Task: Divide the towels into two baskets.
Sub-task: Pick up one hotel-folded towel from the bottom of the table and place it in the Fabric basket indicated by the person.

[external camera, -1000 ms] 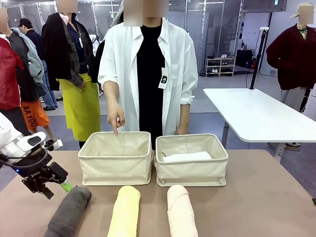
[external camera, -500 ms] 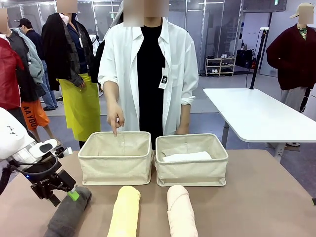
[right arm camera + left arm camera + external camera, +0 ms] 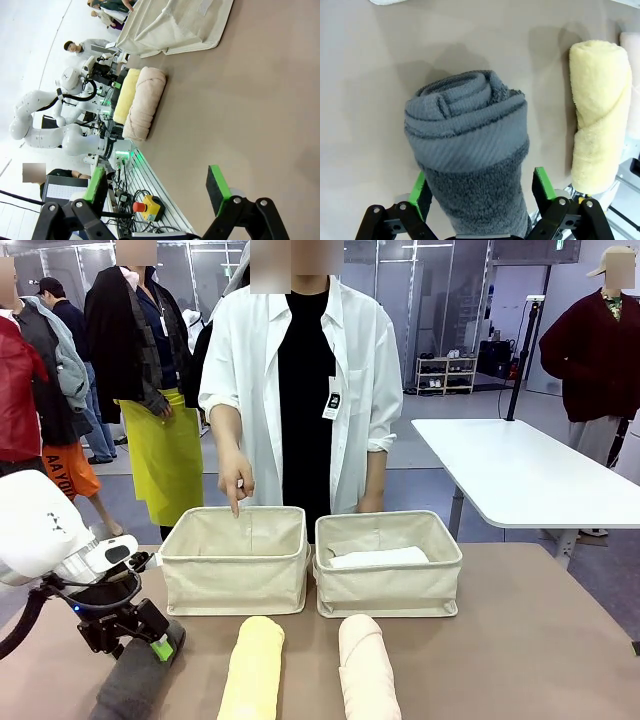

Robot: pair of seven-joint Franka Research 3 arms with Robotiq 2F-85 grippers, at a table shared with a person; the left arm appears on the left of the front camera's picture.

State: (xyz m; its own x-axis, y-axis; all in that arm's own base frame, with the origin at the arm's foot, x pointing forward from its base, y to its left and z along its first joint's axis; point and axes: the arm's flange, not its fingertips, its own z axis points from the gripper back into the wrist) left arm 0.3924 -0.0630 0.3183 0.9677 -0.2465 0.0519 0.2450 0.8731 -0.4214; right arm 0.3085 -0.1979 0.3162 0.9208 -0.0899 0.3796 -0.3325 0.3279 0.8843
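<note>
Brown desk [image 3: 540, 640] carries two baskets side by side; the white towel [image 3: 380, 558] lies in the right basket [image 3: 390, 592]. Grey towel [image 3: 470, 145], yellow towel [image 3: 252, 670] and pink towel [image 3: 367, 670] lie in a row nearer. Left hand [image 3: 480, 182], wide, straddles the grey towel, its pads [image 3: 542, 182] seemingly just clear. Right hand [image 3: 157, 182] gapes wide over bare desk.

The front camera faces across the counter [image 3: 540, 640], sharing the dark grey towel [image 3: 470, 150] with the close, downward-looking left wrist camera.

White arm [image 3: 38, 532], black fingers [image 3: 559, 216], green pads [image 3: 418, 192]
</note>
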